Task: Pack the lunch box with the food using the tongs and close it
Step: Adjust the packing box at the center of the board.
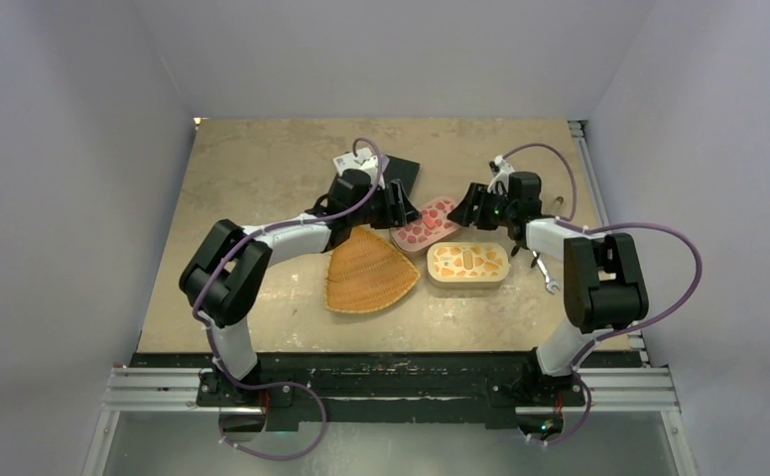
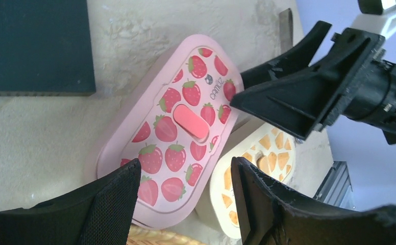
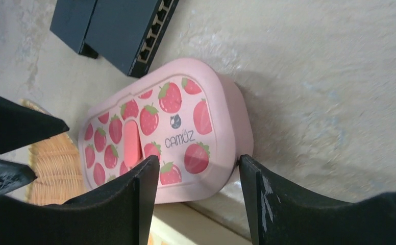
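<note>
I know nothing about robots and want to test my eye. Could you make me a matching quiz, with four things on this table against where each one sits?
Things:
1. pink strawberry box
2. wicker tray
3. small silver tool
4. dark box with ports

Places:
a. right of the cream box
b. just beyond the left gripper, farthest back
c. between the left gripper and the right gripper
d. left of the cream box

Pairs: 1-c, 2-d, 3-a, 4-b
</note>
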You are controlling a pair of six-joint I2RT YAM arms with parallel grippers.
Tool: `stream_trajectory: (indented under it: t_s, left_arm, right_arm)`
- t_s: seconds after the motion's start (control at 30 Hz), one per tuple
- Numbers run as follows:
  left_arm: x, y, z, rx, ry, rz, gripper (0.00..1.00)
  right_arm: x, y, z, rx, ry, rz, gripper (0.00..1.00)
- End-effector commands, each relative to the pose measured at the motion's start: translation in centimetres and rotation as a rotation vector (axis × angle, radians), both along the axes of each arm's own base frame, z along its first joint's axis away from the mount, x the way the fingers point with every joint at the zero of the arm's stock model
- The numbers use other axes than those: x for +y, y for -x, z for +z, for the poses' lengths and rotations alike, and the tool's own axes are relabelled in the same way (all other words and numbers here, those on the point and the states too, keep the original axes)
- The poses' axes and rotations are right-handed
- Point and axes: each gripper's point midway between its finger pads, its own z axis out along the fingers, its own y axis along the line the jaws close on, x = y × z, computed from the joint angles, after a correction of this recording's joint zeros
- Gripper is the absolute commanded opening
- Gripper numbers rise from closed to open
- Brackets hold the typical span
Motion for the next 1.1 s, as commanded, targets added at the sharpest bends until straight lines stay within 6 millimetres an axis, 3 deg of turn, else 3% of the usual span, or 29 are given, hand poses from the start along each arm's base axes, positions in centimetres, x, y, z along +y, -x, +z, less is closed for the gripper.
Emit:
stream_trajectory:
  t_s: [0.0,0.13,0.3,0.47,0.6,0.83,1.07]
  left_arm:
    - [0.8,-0.1,0.1,-0.020,-0.013,0.043,0.64]
    - [2.4,0.0,0.1,-0.039,-0.060,0.098,0.64]
    - [4.2,0.4,0.0,-0.043,-0.128,0.146,0.64]
    - [4.3,1.1,0.4,-0.033,-0.096,0.145,0.65]
    - [3.9,1.3,0.3,-0.013,-0.084,0.129,0.65]
    - [3.8,1.8,0.0,0.011,-0.075,0.122,0.64]
    - [3.6,2.1,-0.4,0.035,-0.069,0.109,0.61]
  right_arm:
    - [1.3,2.0,-0.3,0.034,-0.003,-0.016,0.61]
    - [0.1,1.9,0.0,0.020,0.034,-0.087,0.62]
    - [-0.7,0.8,2.3,-0.020,0.090,-0.110,0.65]
    - [-1.4,-0.6,3.6,-0.058,0.147,-0.112,0.68]
    - [-0.9,-1.3,4.3,-0.083,0.147,-0.076,0.64]
    - [-1.0,-2.6,3.4,-0.094,0.189,-0.041,0.52]
    - [-0.7,-3.1,2.2,-0.086,0.201,-0.016,0.47]
